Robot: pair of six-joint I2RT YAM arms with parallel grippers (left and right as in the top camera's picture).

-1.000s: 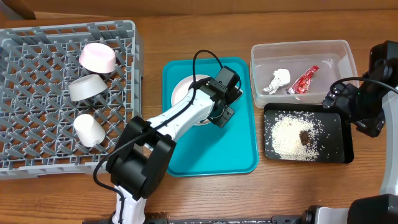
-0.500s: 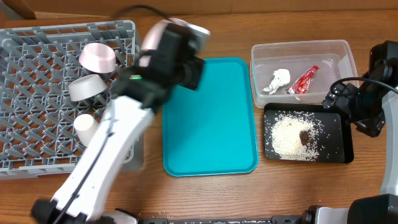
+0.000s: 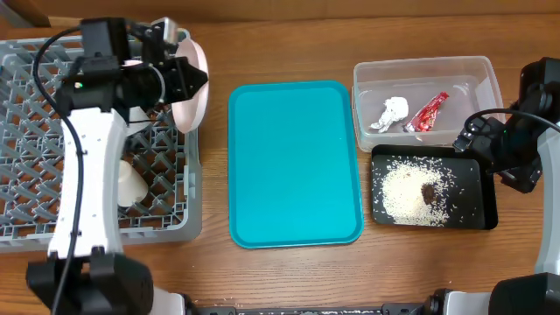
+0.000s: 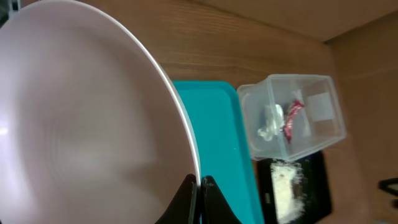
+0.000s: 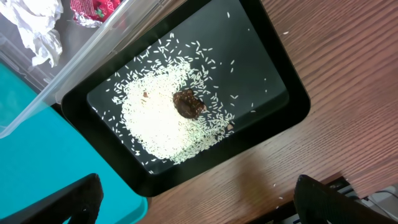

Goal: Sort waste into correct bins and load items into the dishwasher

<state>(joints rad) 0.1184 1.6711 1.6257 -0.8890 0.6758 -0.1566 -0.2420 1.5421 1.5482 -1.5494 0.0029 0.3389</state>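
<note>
Waste binned: red shiny wrapper (image 3: 426, 112), crumpled white tissue (image 3: 393, 112) in clear plastic tub (image 3: 477, 66); rice grains (image 3: 404, 191), brown lump (image 3: 430, 192) on flat black tray (image 3: 486, 210) | left gripper (image 4: 200, 190) pinches the rim of the large round white plate (image 3: 194, 94), held on edge above the right wall of the grey lattice dish rack (image 3: 35, 192), not yet seated | bowls perhaps hidden under left arm (image 3: 87, 166) | right gripper (image 5: 199, 202) spread, empty; teal tray (image 3: 297, 166) bare

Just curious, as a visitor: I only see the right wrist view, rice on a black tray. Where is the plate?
Observer: The left jaws pinch the plate by its rim, holding it on edge over the right wall of the rack.
Operator: Anything in the rack?
Observer: A white cup lies on its grid.
Operator: And the teal tray?
Observer: Nothing lies on the teal tray.
</note>
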